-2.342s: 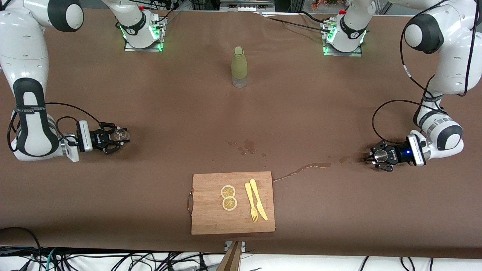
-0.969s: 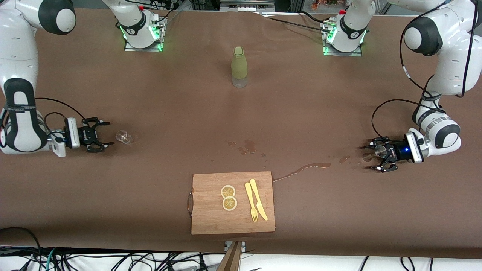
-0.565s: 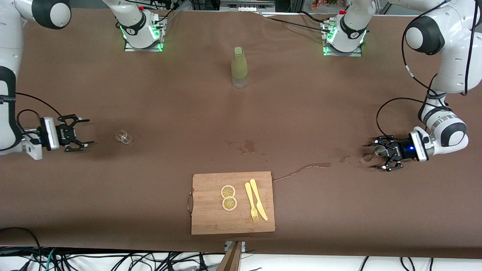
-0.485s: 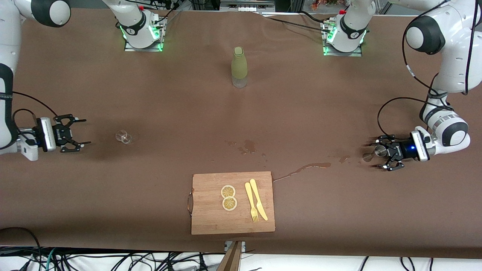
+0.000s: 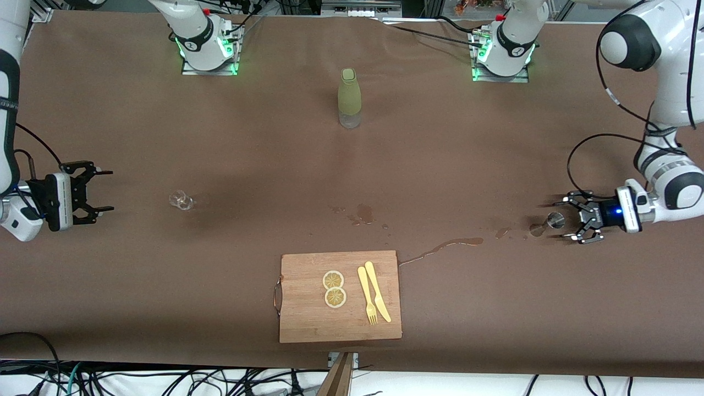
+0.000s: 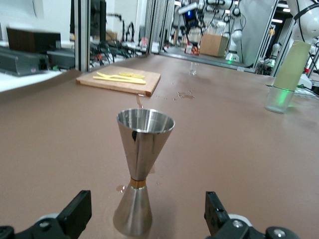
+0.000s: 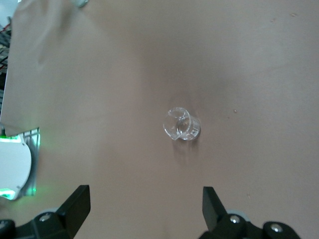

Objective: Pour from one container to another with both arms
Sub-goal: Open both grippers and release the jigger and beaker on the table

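1. My left tool [image 5: 566,216]: at the left arm's end of the table [image 5: 231,137], at mid-height in the front view. Its jaws are spread wide and hold nothing. It lies level and points toward the table's middle.
2. Steel jigger [image 5: 554,221]: upright on the table just ahead of my left tool's fingertips, touching neither finger. In the left wrist view it stands centred in the gap line, with the cup mouth up.
3. My right tool [image 5: 107,190]: at the right arm's end of the table, at mid-height in the front view. Its jaws are wide and empty, also pointing toward the middle.
4. Clear glass [image 5: 181,201]: on the table ahead of my right tool and well apart from it, with bare table between them.
5. Green bottle [image 5: 350,99]: upright in the upper centre of the front view, between the two arm bases.
6. Wooden cutting board [image 5: 308,324]: in the lower centre of the front view, near the table edge.
7. On the board: two lemon slices [image 5: 334,289], with a yellow fork [image 5: 367,300] and a yellow knife [image 5: 379,294] beside them.
8. Spilled liquid: a thin wet streak [image 5: 440,248] runs from the board's corner toward the jigger, and small puddles [image 5: 360,213] lie at the centre of the table.
9. Obstructions: nothing stands between either tool and the vessel in front of it.
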You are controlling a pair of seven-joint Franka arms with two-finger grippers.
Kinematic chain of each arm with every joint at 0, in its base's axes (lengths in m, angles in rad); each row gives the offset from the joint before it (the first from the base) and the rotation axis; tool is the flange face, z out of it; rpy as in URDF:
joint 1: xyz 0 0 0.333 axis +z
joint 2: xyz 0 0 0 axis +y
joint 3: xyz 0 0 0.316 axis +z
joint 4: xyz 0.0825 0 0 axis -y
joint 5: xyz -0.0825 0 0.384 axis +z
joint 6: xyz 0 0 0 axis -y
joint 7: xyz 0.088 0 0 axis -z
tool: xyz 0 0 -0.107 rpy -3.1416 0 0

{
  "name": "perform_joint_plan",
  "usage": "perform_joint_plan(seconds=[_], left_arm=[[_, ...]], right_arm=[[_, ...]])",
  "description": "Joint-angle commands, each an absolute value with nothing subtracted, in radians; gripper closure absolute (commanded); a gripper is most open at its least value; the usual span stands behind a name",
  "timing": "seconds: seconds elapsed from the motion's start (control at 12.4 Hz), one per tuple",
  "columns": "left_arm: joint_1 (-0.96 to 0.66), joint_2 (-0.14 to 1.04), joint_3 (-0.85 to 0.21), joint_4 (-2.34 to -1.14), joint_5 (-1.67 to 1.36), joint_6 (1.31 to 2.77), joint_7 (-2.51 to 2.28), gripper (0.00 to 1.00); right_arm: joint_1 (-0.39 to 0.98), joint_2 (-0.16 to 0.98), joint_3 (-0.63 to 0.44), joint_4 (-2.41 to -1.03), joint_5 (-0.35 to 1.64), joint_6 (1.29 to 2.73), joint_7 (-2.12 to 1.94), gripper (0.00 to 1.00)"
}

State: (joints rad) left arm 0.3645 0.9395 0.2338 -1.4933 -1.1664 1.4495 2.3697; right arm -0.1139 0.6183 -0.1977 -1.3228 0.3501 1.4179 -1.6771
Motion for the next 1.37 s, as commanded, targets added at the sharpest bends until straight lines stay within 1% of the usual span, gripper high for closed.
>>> perform_joint_plan(seconds=[0.0,0.24,0.4,0.57,0.65,0.73,0.89,1.05,1.13,1.21,1.29], left_arm=[[0.39,0.809,0.227,-1.516,-1.054,1.46,2.211,0.0],[0.41,0.649,0.195,-1.551,-0.925,1.551,1.969,0.0],[0.411,0.528,0.155,-1.591,-0.815,1.601,1.741,0.0],[0.41,0.433,0.106,-1.621,-0.724,1.647,1.503,0.0],[0.408,0.389,0.079,-1.637,-0.683,1.667,1.385,0.0],[0.405,0.34,0.052,-1.656,-0.636,1.692,1.255,0.0],[0.399,0.249,-0.018,-1.689,-0.539,1.715,0.965,0.0],[0.391,0.163,-0.099,-1.724,-0.442,1.759,0.714,0.0],[0.39,0.125,-0.132,-1.745,-0.395,1.781,0.601,0.0],[0.388,0.092,-0.165,-1.762,-0.368,1.784,0.501,0.0],[0.388,0.066,-0.176,-1.776,-0.361,1.784,0.424,0.0]], right_arm=[[-0.068,0.54,-0.195,-1.339,0.29,1.407,-1.505,0.0],[0.035,0.453,-0.192,-1.341,0.186,1.407,-1.27,0.0],[0.101,0.39,-0.149,-1.353,0.132,1.411,-1.078,0.0],[0.092,0.31,-0.013,-1.411,0.065,1.442,-0.84,0.0],[0.092,0.269,0.033,-1.455,0.04,1.472,-0.715,0.0],[0.089,0.227,0.075,-1.498,0.035,1.483,-0.586,0.0],[0.074,0.166,0.122,-1.566,0.032,1.511,-0.363,0.0],[0.058,0.103,0.13,-1.63,0.025,1.566,-0.11,0.0],[0.043,0.089,0.129,-1.635,0.018,1.578,-0.05,0.0],[0.025,0.072,0.118,-1.637,0.014,1.575,-0.019,0.0],[0.006,0.054,0.082,-1.634,0.011,1.585,0.012,0.0]])
